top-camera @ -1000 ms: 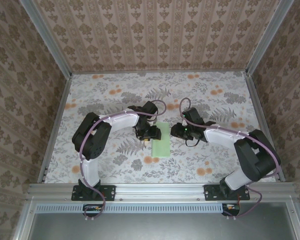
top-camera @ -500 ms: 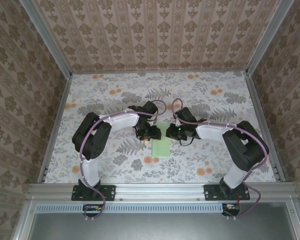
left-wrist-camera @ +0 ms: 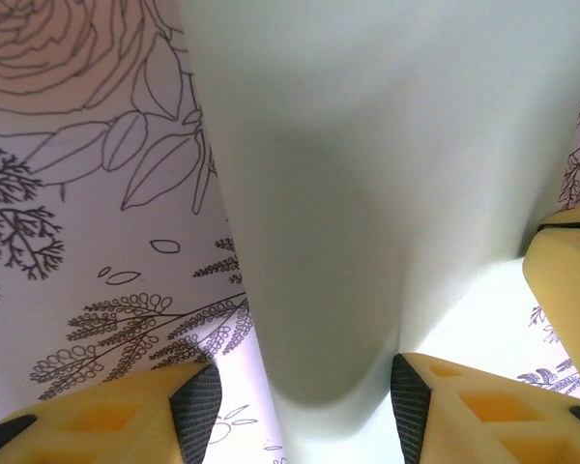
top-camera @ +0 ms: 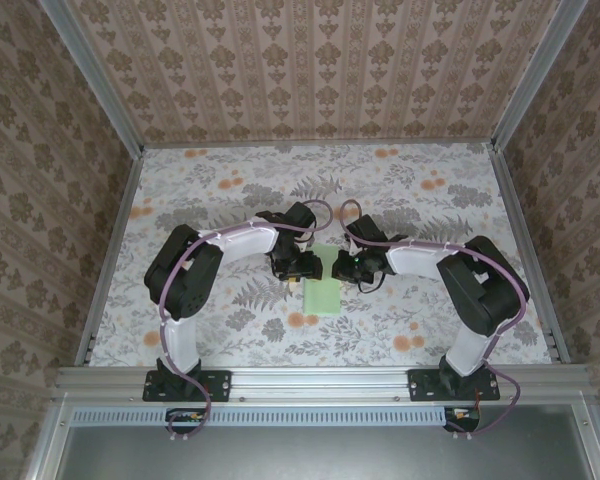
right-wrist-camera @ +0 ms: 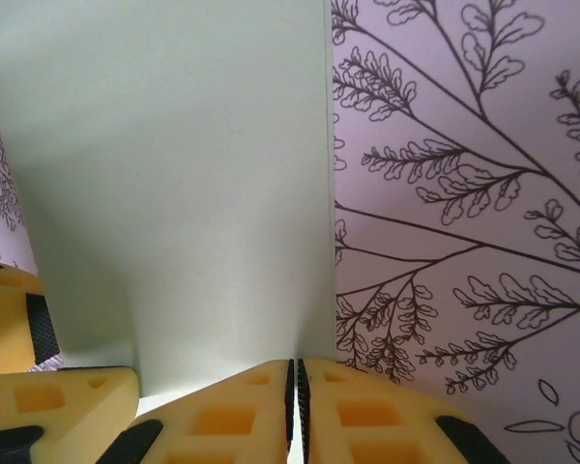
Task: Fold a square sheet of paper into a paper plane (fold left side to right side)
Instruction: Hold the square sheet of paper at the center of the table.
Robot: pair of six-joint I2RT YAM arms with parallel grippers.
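The left gripper (top-camera: 302, 268) hangs about half open, grasping nothing, its pads (left-wrist-camera: 198, 411) set either side of the left edge of the pale-green paper (top-camera: 322, 292), which lies flat mid-table, while the right gripper (top-camera: 342, 266) has its fingertips pressed together at the paper's right edge.

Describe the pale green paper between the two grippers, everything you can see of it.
The paper is pale green, plain and matte, a narrow rectangle lying on the flowered table cover midway between the arms. Its near end is square and free; its far end sits under the grippers. The left gripper stands open over its left edge, and the right gripper is shut at its right edge.
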